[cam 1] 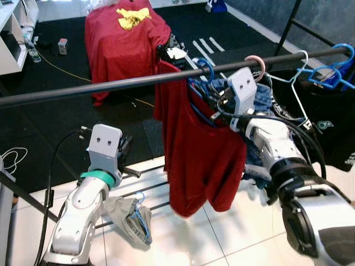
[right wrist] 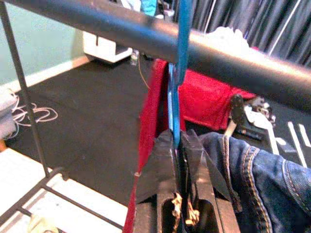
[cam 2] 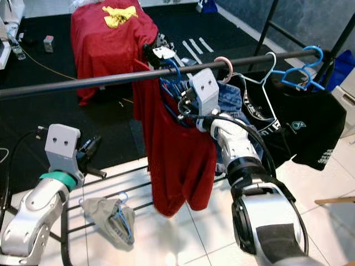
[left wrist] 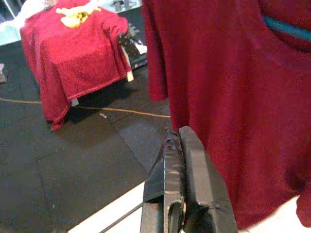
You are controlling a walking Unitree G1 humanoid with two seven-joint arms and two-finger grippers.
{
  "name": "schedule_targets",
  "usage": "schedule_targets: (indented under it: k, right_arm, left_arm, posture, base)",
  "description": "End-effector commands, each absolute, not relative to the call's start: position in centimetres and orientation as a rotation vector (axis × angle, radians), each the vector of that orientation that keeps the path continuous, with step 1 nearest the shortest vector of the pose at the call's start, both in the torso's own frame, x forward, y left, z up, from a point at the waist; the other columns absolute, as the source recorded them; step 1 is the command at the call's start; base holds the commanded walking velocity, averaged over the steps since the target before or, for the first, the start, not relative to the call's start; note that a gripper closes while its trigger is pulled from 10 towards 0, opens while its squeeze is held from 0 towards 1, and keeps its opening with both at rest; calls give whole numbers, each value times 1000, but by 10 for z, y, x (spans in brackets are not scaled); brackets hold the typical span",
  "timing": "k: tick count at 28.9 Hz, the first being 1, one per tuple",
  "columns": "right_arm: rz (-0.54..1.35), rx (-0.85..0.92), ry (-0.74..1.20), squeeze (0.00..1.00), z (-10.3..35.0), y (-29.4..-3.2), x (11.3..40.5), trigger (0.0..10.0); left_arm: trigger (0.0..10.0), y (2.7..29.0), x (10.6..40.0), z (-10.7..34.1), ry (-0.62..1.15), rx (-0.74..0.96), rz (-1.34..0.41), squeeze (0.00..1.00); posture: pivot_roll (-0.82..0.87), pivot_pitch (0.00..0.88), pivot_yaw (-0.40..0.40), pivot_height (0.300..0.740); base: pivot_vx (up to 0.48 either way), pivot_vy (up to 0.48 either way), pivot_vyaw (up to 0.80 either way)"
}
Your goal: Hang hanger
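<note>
Our right gripper (right wrist: pixel 177 141), at frame centre, is clamped on the blue hanger (right wrist: pixel 181 58), whose hook rises straight up over the dark rail (right wrist: pixel 233 63) crossing the upper frame. A red shirt (cam 1: pixel 199 160) hangs from it. Jeans (right wrist: pixel 262 174) crowd the right; leftward the rail is bare. Our left gripper (left wrist: pixel 182 160) waits lower left, closed, empty.

A rail (cam 1: pixel 111 85) runs across from left to right. On it hang a shirt (cam 1: pixel 199 160) near the middle, jeans (cam 2: pixel 236 105) just right of it, then a dark top (cam 2: pixel 310 124) toward the right end. Below, on the floor (cam 1: pixel 222 238), lies a crumpled garment (cam 1: pixel 130 219). Behind the rail stands a draped stand (cam 1: pixel 125 47).
</note>
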State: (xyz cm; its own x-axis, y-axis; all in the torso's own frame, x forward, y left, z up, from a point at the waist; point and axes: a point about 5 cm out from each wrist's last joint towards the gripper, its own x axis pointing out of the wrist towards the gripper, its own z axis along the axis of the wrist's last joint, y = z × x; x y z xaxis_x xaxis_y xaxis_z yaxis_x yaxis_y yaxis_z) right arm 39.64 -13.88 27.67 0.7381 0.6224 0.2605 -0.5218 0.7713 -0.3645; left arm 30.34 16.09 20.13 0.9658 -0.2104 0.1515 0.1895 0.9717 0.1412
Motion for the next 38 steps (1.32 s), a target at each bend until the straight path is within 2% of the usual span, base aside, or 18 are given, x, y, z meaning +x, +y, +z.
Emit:
schedule_targets:
  k: [1,3,6,7,8,9,10,17,21,22,23,26,28,38]
  right_arm:
    - [653,-261,-500,0,291,-137,381,0]
    - [645,-271,-524,0,286,-139,365,0]
    - [654,-258,-516,0,280,-137,357,0]
    - [676,-232,-482,0,270,-133,345,0]
    - [681,-223,-466,0,264,-131,340,2745]
    - [681,-223,-466,0,264,-131,340,2745]
    - [682,-220,-456,0,261,-131,338,10000]
    - [632,-205,-410,0,253,-135,331,10000]
    - [565,-228,-397,0,252,-141,339,10000]
    - [545,-230,-398,1000,253,-143,343,10000]
    - [530,-216,-383,1000,253,-144,354,10000]
    - [523,-202,-370,1000,254,-143,361,10000]
    - [517,-179,-312,1000,252,-141,380,10000]
    - [626,-113,-208,1000,248,-126,397,10000]
  left_arm:
    - [10000,164,303,205,-172,120,-225,0]
    - [10000,163,304,207,-177,118,-238,0]
    - [10000,159,304,207,-175,115,-258,0]
    - [10000,150,303,207,-173,110,-308,0]
    - [10000,146,302,207,-173,107,-333,0]
    - [10000,146,302,207,-173,107,-333,0]
    - [10000,143,301,208,-175,106,-346,0]
    - [10000,143,301,205,-166,99,-348,0]
    - [10000,144,302,205,-164,96,-345,0]
    - [10000,144,302,205,-164,96,-342,0]
    - [10000,144,302,204,-163,96,-340,0]
    - [10000,143,302,204,-162,96,-339,0]
    - [10000,142,301,205,-162,97,-340,0]
    - [10000,145,298,207,-160,104,-327,0]
  posture:
    - [-60,105,56,740]
    - [-71,108,61,740]
    - [-76,111,62,740]
    - [-86,115,63,740]
    - [-86,115,63,740]
    - [-86,115,63,740]
    - [-89,116,64,740]
    - [-90,118,68,740]
    - [-82,123,69,740]
    - [-82,123,69,740]
    - [-78,128,72,740]
    - [-78,128,72,740]
    - [-52,138,71,740]
    - [-10,157,66,740]
  base:
    - [0,0,0]
    - [0,0,0]
    - [0,0,0]
    - [0,0,0]
    - [0,0,0]
    - [0,0,0]
    - [0,0,0]
    - [0,0,0]
    - [0,0,0]
    - [0,0,0]
    - [0,0,0]
    - [0,0,0]
    - [0,0,0]
    - [0,0,0]
